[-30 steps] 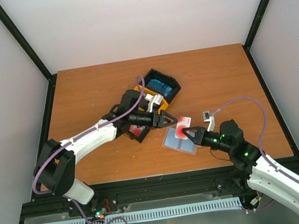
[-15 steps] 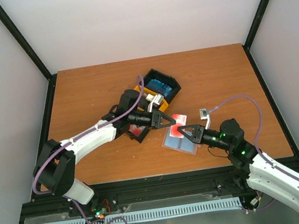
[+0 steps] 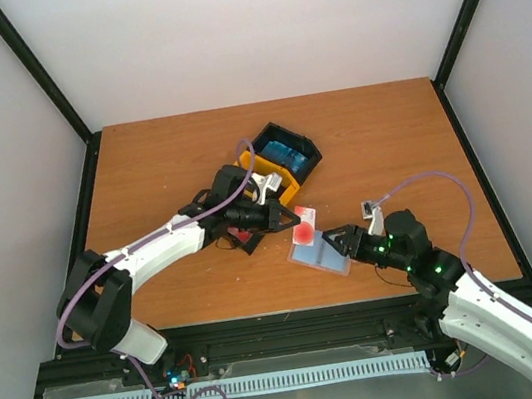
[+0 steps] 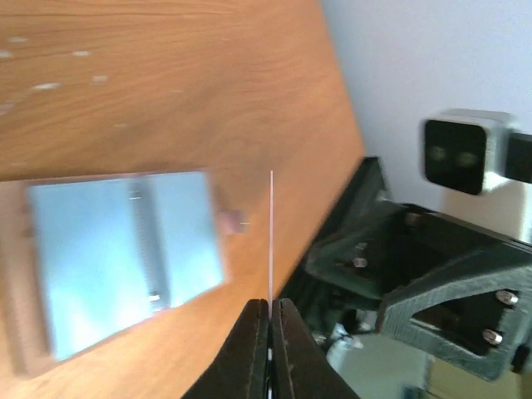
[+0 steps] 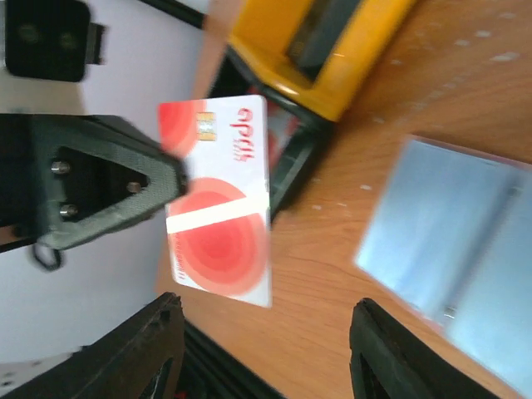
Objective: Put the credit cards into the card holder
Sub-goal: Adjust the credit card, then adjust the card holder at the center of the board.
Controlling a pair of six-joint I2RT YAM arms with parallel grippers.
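One red-and-white credit card (image 3: 304, 228) was clamped by its edge in the left gripper (image 3: 291, 220), close by the open card holder (image 3: 320, 255); the right gripper (image 3: 337, 241) stood beside that with jaws apart and empty. Pinched at one edge only, the card was judged liable to swivel or miss the pocket mouth. Pocket openings were blurred in both wrist views, and what lay in the bins (image 3: 278, 162) could not be identified.

The 2 arms (image 3: 162, 246) are white with black jaws, purple cables (image 3: 429, 174).
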